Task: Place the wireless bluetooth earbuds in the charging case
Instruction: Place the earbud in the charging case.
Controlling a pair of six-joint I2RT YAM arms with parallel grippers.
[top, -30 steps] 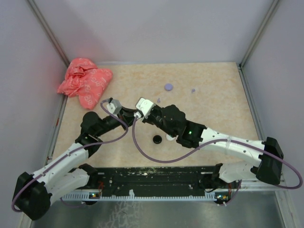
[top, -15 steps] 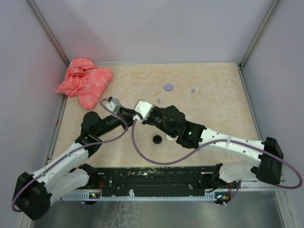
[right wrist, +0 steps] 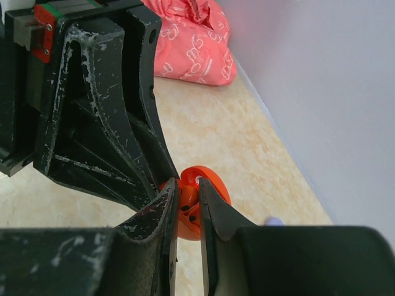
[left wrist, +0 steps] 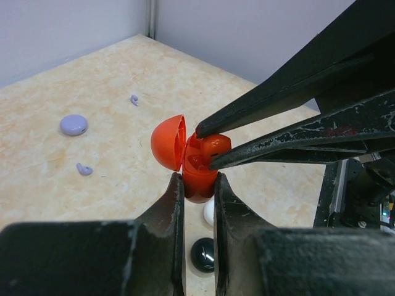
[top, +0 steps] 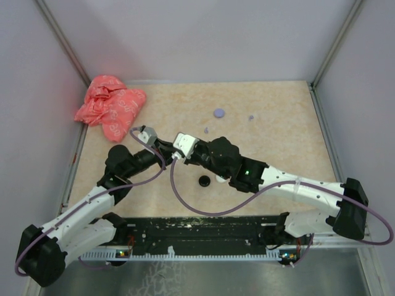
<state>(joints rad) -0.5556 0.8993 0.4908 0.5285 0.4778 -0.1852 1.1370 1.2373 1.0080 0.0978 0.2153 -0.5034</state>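
Observation:
My left gripper [left wrist: 199, 177] is shut on the base of an orange-red charging case [left wrist: 199, 184], holding it above the table with its lid [left wrist: 166, 143] hinged open to the left. My right gripper [right wrist: 186, 188] is shut on an orange-red earbud [right wrist: 187, 198] and holds it in the case's open mouth; the earbud also shows in the left wrist view [left wrist: 213, 147]. In the top view the two grippers meet at the table's middle, left [top: 163, 147] and right [top: 178, 153], and they hide the case. Two lilac earbuds [left wrist: 84, 169] [left wrist: 134, 99] lie on the table.
A lilac disc [top: 218, 113] lies at the back. A black disc [top: 203, 180] and a white disc [top: 220, 180] lie below the grippers. A crumpled pink bag [top: 111, 105] sits in the back left corner. Walls ring the table.
My right gripper has barely moved, and the two grippers are still together. The left arm has barely moved.

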